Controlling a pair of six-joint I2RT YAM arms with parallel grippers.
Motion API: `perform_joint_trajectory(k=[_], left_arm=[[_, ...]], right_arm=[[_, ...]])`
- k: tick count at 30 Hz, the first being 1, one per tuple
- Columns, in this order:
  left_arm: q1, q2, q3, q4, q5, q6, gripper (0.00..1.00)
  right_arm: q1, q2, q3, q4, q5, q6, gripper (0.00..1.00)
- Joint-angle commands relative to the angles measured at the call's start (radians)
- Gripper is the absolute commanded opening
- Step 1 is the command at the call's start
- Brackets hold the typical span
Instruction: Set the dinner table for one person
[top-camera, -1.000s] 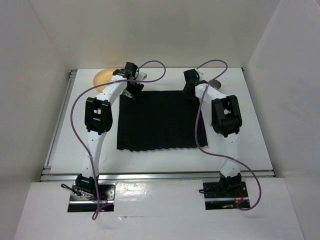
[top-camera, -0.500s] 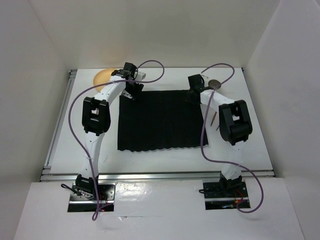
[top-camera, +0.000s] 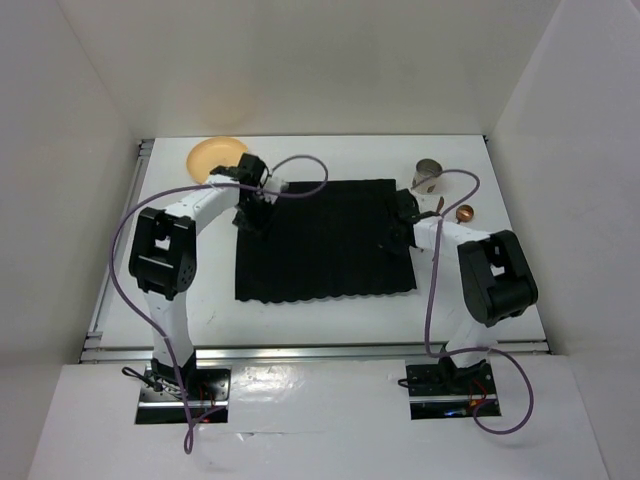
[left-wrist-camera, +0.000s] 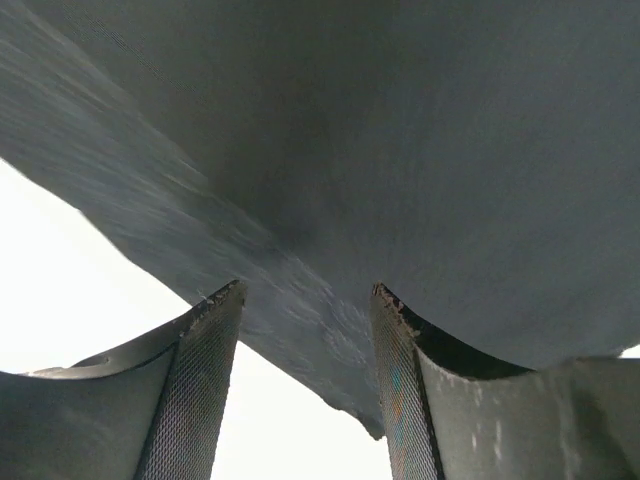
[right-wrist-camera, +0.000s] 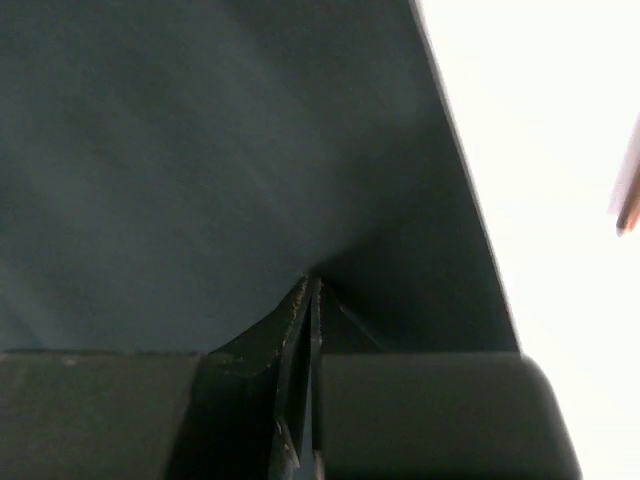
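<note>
While the right wrist view is filling up almost entirely with black mat (right-wrist-camera: 200, 150), you're still getting the key fact. The right gripper (right-wrist-camera: 310, 292) is closed, its fingers shut on nothing, sweeping over the flat cloth near the mat's right edge. A pinkish sliver (right-wrist-camera: 627, 195) is poking in at that frame's right border. It's cut off and I can't identify it.

The left gripper (left-wrist-camera: 308, 292) is moving over the mat's left edge with its jaws standing apart. The mat edge is running across the gap. I can't tell whether the pads are touching the cloth.

From above, both wrists are hiding their own fingers.

The table (top-camera: 320, 320) is lying flat under both arms and taking up most of the top view, with the mat around its middle. Its rail is showing only along the left and near edges.

The plate (top-camera: 213, 155) is sitting near the far-left corner, with the left arm covering part of its rim. The cup (top-camera: 430, 175) is standing just past the mat's far-right corner. A small copper blob (top-camera: 464, 213) is lying right of the right arm, too small to make out.
</note>
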Motion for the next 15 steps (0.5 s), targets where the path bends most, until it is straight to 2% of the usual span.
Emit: perform_joint_trajectory(k=[1,2,7,11,15], left_arm=[[-0.011,-0.018,-0.130,0.020,-0.006,0.040,0.61],[-0.020,-0.018,-0.175,0.020,-0.020,0.040,0.61],[-0.020,-0.029,-0.297,0.068,-0.046,0.065,0.61],[-0.030,-0.067,-0.368,0.088,-0.037,0.065,0.61],[-0.030,-0.092,-0.405,0.088,-0.028,0.065,0.61]], right_arm=[[0.003,-0.049,-0.103,-0.063,-0.049,0.117,0.06],[0.003,-0.049,-0.122,-0.063,-0.095,0.127,0.00],[0.003,-0.074,-0.248,-0.089,-0.143,0.244,0.00],[0.003,-0.174,-0.380,-0.078,-0.166,0.310,0.00],[0.003,-0.256,-0.414,-0.090,-0.156,0.322,0.00]])
